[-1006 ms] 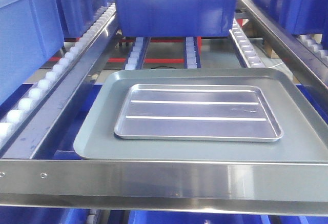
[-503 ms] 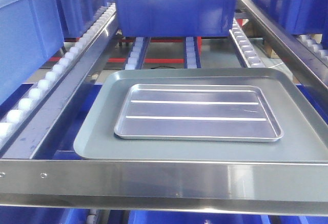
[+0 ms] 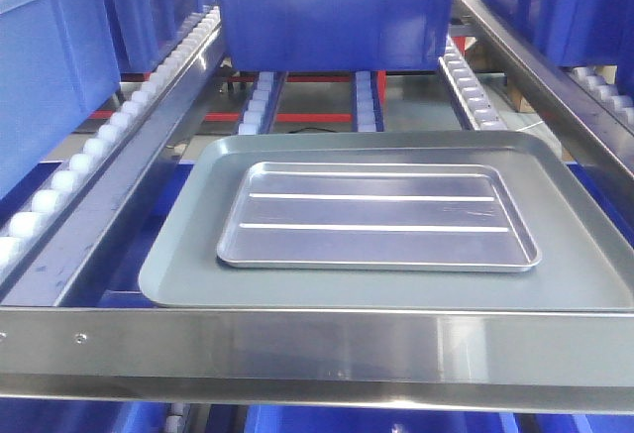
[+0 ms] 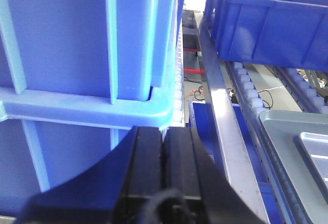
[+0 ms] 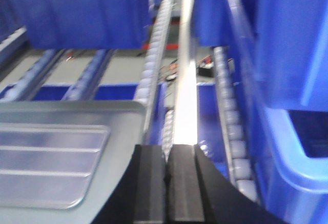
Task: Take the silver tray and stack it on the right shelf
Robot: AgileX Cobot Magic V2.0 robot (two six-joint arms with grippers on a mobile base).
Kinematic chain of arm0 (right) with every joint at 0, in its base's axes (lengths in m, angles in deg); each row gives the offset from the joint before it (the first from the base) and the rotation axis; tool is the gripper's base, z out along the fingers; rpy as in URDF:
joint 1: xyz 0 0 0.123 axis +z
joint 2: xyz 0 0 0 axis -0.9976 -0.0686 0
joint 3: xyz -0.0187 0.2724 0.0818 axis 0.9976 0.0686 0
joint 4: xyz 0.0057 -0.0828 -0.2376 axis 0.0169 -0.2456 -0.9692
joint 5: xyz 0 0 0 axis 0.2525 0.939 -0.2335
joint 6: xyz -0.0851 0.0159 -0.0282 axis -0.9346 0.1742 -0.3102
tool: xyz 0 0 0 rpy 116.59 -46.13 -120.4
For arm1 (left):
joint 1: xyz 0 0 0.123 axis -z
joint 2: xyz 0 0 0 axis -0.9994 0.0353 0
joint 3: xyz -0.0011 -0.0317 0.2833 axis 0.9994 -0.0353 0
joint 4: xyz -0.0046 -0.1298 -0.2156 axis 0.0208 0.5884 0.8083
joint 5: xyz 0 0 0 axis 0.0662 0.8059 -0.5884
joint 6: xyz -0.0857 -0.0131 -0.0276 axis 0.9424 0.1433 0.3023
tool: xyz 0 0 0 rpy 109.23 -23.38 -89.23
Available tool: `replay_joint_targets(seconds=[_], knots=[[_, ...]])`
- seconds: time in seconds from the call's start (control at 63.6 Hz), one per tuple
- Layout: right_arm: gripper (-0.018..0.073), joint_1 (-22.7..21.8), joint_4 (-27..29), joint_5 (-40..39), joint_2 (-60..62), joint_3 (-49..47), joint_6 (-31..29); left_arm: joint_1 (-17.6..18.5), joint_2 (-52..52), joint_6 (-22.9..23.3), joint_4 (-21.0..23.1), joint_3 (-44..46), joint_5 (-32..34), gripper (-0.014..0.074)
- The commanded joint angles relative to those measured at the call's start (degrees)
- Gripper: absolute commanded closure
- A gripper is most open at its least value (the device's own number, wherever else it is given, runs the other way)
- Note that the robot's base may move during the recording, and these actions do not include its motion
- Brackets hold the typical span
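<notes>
The silver tray [image 3: 376, 217] lies flat in the middle of the larger matte grey tray [image 3: 178, 265], which rests on the roller rack [image 3: 466, 86]. The silver tray's right end shows in the right wrist view [image 5: 46, 165] and a corner of it in the left wrist view [image 4: 313, 149]. My left gripper [image 4: 165, 131] is shut and empty, left of the trays beside a blue bin [image 4: 77, 49]. My right gripper [image 5: 166, 152] is shut and empty, just right of the grey tray [image 5: 123, 126]. Neither gripper shows in the front view.
A steel front rail [image 3: 317, 354] crosses the rack's near edge. A blue bin [image 3: 337, 12] sits on the rollers behind the trays. More blue bins stand at the left [image 3: 50, 66] and at the right [image 5: 292, 55]. Steel side rails [image 5: 184, 80] flank the trays.
The front view has shifted slightly, so the trays sit a few pixels further left in the picture. The trays keep their place on the rack.
</notes>
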Motion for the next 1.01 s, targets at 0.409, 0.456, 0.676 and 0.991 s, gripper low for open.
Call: replay_joint_targets(seconds=[0.409,0.456,0.676,0.991], knots=[[0.0503,-1.84,0.44,-21.23,1.71,10.32,-1.12,-0.07,-0.74,0.07,0.49,-1.14,5.43,0.0688],[0.0503,-1.84,0.44,-21.23,1.71,10.32,-1.12,-0.07,-0.74,0.07,0.49,-1.14,5.43,0.0688],[0.0503,-1.84,0.44,-21.23,1.71,10.32,-1.12,-0.07,-0.74,0.07,0.49,-1.14,5.43,0.0688],[0.0503,-1.84,0.44,-21.23,1.71,10.32,-1.12,-0.07,-0.74,0.07,0.49,-1.14,5.43,0.0688]])
